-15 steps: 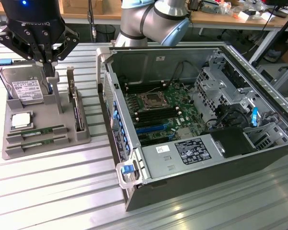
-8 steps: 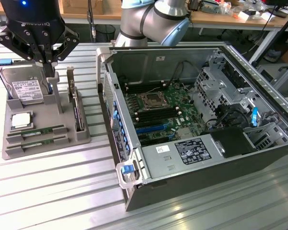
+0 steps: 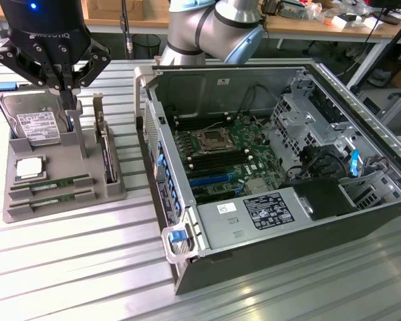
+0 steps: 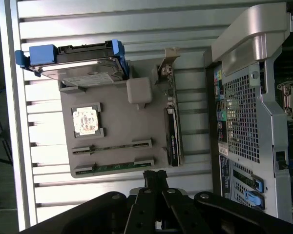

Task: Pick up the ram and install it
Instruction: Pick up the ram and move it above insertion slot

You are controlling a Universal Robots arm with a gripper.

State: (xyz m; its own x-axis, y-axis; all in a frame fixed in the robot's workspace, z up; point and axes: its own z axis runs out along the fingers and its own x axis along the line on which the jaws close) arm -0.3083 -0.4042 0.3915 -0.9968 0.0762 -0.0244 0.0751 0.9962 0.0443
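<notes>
Green ram (image 4: 115,166) near closed hand (image 4: 156,176)

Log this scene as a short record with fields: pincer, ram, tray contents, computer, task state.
pincer: shut, holding nothing, above the tray
ram sticks: two, side by side, both lying in tray slots
tray also holds: hard drive, processor chip, upright expansion card
computer case: open, motherboard exposed, to the exterior view's right of the tray
task state: no ram picked up yet

Ribbed metal table (image 3: 67,267), wooden bench (image 3: 147,13)
</notes>
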